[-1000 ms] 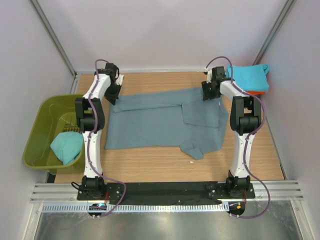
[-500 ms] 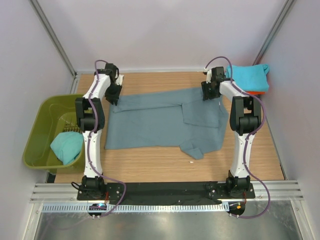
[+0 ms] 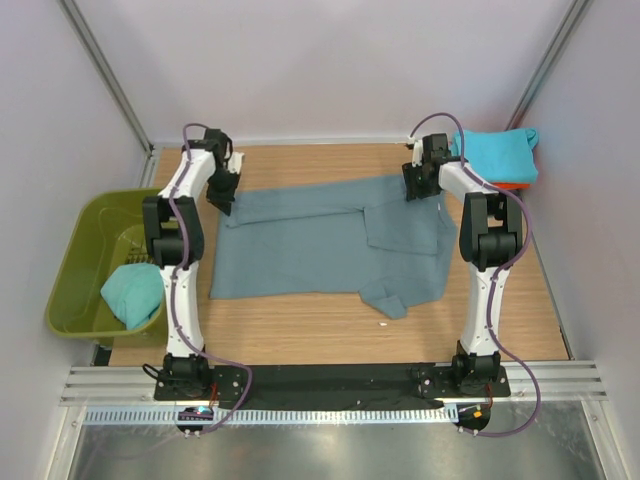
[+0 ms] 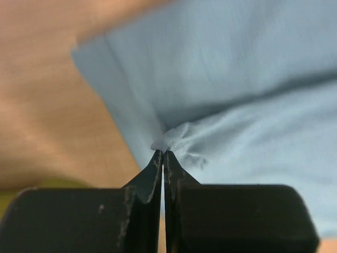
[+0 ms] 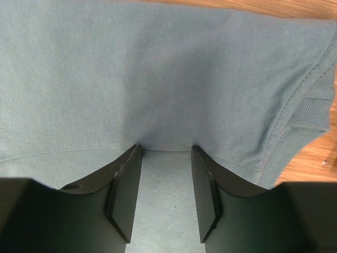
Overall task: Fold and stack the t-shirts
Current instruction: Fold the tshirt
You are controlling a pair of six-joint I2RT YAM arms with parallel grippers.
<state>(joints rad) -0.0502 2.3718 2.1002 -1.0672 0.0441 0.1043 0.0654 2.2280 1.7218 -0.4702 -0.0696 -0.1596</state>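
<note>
Where the overhead camera looks down on the wooden table (image 3: 300, 325), a large slate blue-grey t-shirt (image 3: 310, 245) lies spread flat across the middle, with a flap folded over near its right end. The left gripper (image 3: 222, 192) sits at the shirt's far left corner, and the right gripper (image 3: 414, 184) sits at its far right edge. In the table's far right corner, a folded turquoise t-shirt (image 3: 497, 152) rests on an orange one (image 3: 513, 186). Left of the table stands an olive-green tub (image 3: 95, 230) with a second turquoise tee (image 3: 133, 293) bunched inside.

From the left wrist camera, the two black fingers (image 4: 145, 184) are pressed together, pinching a small pucker of the blue-grey cloth at their tips. Bare wood shows left of the shirt's edge.

From the right wrist camera, the two fingers (image 5: 125, 192) stand apart with their tips down on the blue-grey cloth. The cloth lies flat in the gap between them, unclamped. A ribbed edge band (image 5: 310, 105) curves past on the right, with wood beyond it.
</note>
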